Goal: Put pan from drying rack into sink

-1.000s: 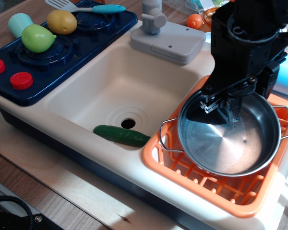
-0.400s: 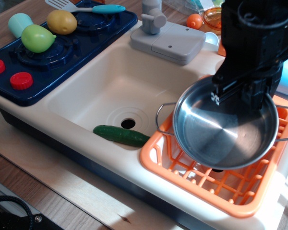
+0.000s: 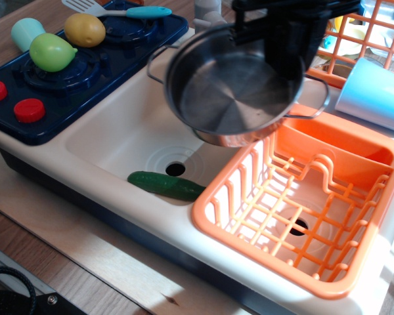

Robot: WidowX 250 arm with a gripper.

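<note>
The shiny steel pan (image 3: 226,98) hangs in the air, tilted toward me, over the right half of the cream sink (image 3: 118,131). My black gripper (image 3: 285,49) is shut on the pan's far rim at the top of the view. The orange drying rack (image 3: 302,203) stands to the right of the sink with nothing in it. The pan's left wire handle (image 3: 156,62) sticks out over the sink's back edge. The pan hides most of the grey faucet.
A green cucumber (image 3: 165,186) lies at the sink's front edge beside the drain hole (image 3: 175,168). A navy stovetop (image 3: 72,65) at left carries a green pear, a yellow potato, a teal cup and a spatula. A light blue cup (image 3: 374,95) and an orange wire basket (image 3: 364,33) are at back right.
The gripper has lifted the pan out of the orange rack and carried it up and to the left, over the sink. The rack now stands without the pan.
</note>
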